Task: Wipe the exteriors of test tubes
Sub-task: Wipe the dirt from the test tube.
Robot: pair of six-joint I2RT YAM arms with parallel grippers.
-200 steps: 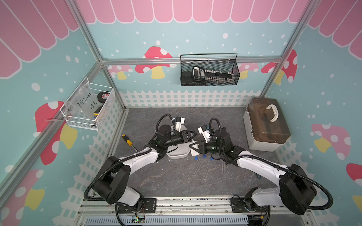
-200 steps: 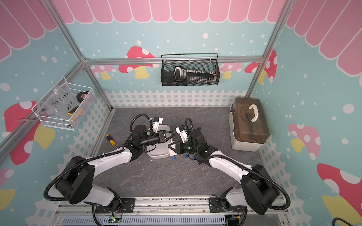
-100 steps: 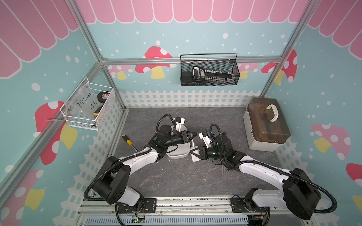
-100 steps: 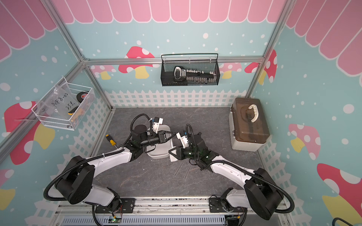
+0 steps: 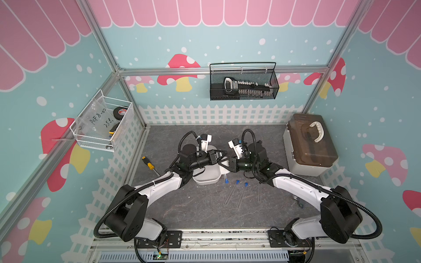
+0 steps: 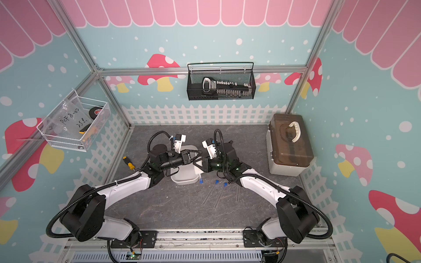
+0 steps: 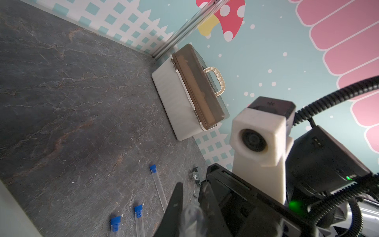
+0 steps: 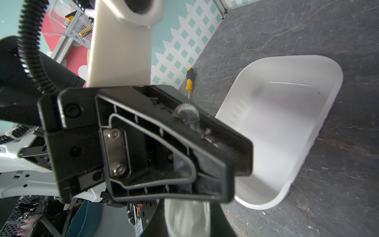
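Glass or clear plastic, it cannot be told which, is what the held test tube [image 5: 225, 176] appears made of. It is judged light, stiff, slippery and easily cracked, so a gentle hold near one end is advised, with the rest of its length left free for wiping. It is pinched near its rounded end by the left gripper [image 5: 221, 158], whose jaws are closed on it, near the centre in both top views. It hangs there with its blue cap low beside the white tray [image 5: 206, 181]. A white cloth [image 5: 224, 163] is seen clamped in the right gripper [image 5: 229, 164], right at the tube. Three more test tubes [image 5: 231, 194] are laid on the table [image 5: 193, 209], lower right of the tray. One cap is hidden under the right arm. Whether cloth and tube actually touch is covered by the fingers and cannot be made out.
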